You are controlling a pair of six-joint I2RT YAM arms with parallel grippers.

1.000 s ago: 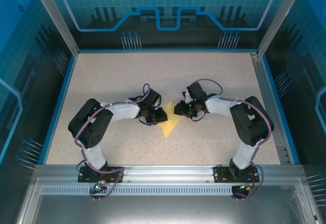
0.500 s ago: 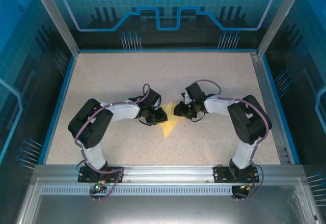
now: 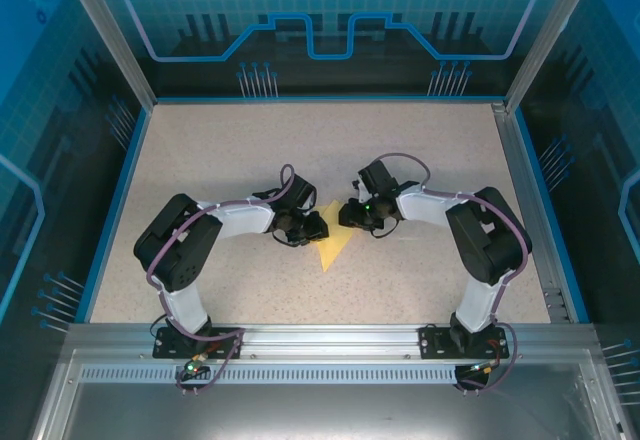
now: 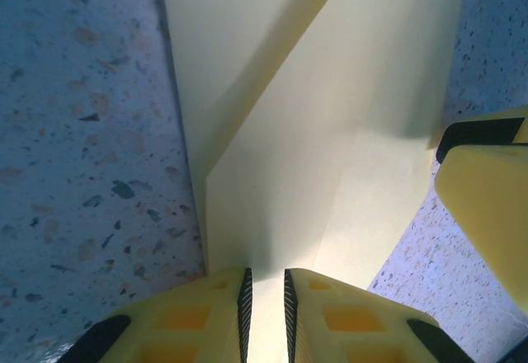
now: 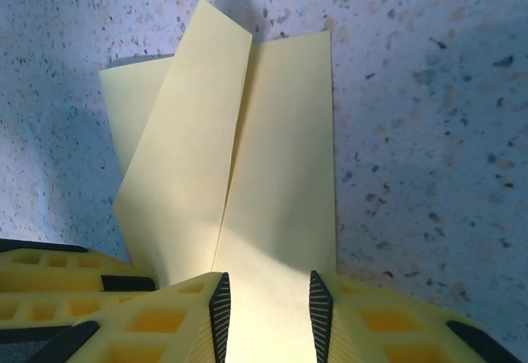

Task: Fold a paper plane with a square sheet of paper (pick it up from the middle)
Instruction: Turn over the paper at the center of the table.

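Paper plane (image 3: 333,251) lies flat. Left gripper (image 4: 264,285) pinches its fold; right gripper (image 5: 268,293) sits over it half open, hold unclear.

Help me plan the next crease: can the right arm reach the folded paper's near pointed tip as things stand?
Probably yes. The right gripper sits at the folded paper, whose pointed tip lies uncovered on the table, toward the near edge. The left gripper is on the paper's left, clear of the tip.

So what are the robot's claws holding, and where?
The left gripper pinches the folded pale-yellow paper sheet at one edge. The right gripper straddles another edge; whether it grips cannot be told.
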